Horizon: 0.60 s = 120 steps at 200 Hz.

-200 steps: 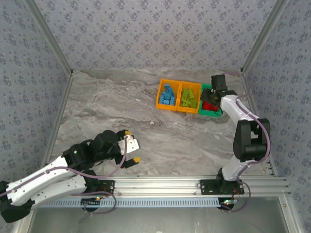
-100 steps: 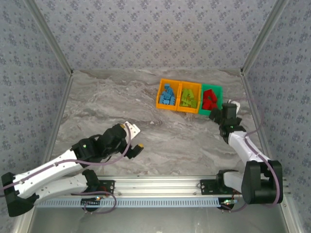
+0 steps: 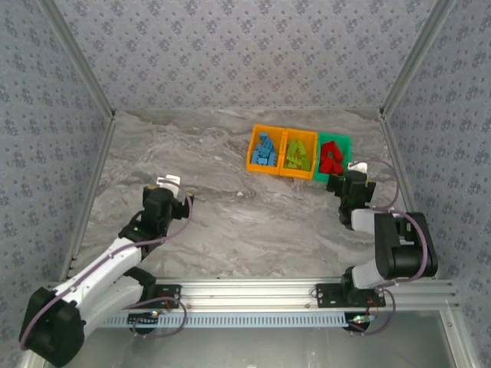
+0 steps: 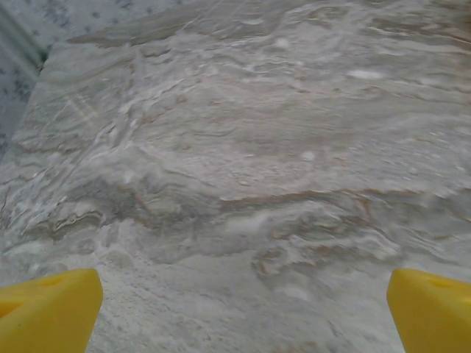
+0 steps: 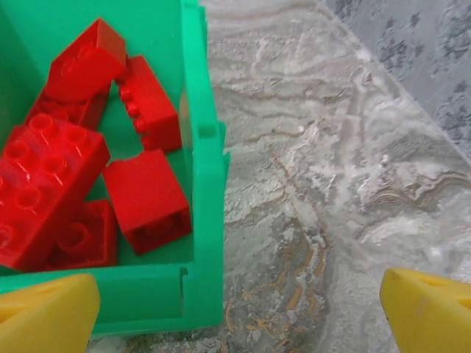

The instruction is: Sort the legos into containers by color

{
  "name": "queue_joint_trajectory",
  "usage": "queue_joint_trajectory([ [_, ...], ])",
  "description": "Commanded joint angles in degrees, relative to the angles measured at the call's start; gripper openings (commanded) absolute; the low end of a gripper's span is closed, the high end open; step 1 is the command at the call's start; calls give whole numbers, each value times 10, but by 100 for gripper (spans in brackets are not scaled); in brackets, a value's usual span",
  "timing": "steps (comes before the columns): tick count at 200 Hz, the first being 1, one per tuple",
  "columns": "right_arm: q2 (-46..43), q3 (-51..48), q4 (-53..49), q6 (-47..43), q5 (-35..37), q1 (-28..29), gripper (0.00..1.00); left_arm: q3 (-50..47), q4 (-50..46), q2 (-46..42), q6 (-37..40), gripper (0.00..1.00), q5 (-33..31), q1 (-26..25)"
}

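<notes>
Three bins stand in a row at the back right. The left orange bin [image 3: 254,152] holds light blue legos [image 3: 265,149]. The middle orange bin [image 3: 285,156] holds lime green legos [image 3: 298,154]. Red legos [image 3: 332,158] [image 5: 143,198] lie in the green bin [image 3: 344,142] [image 5: 202,147]. My right gripper [image 3: 347,182] [image 5: 239,312] hovers open just off the green bin's near right corner, with nothing between its yellow fingertips [image 5: 430,309]. My left gripper [image 3: 176,198] [image 4: 243,312] is open over bare marble at the left, its fingertips [image 4: 48,305] wide apart.
The marble table [image 3: 222,199] is bounded by patterned walls on the left, back and right. A metal rail [image 3: 253,295] with the arm bases runs along the near edge. No loose bricks show on the tabletop.
My right gripper pulled back from over the green bin to just in front of it. My left arm swung left and further out, away from the near middle.
</notes>
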Motion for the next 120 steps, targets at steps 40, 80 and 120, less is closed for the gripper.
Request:
queue_joint_trajectory([
  [40, 20, -35, 129, -27, -27, -3, 100, -2, 149, 47, 7, 99, -4, 63],
  [80, 24, -38, 145, -29, -48, -9, 100, -13, 231, 125, 25, 99, 8, 141],
  [120, 25, -38, 149, -30, -49, -9, 100, 20, 355, 288, -10, 99, 141, 248],
])
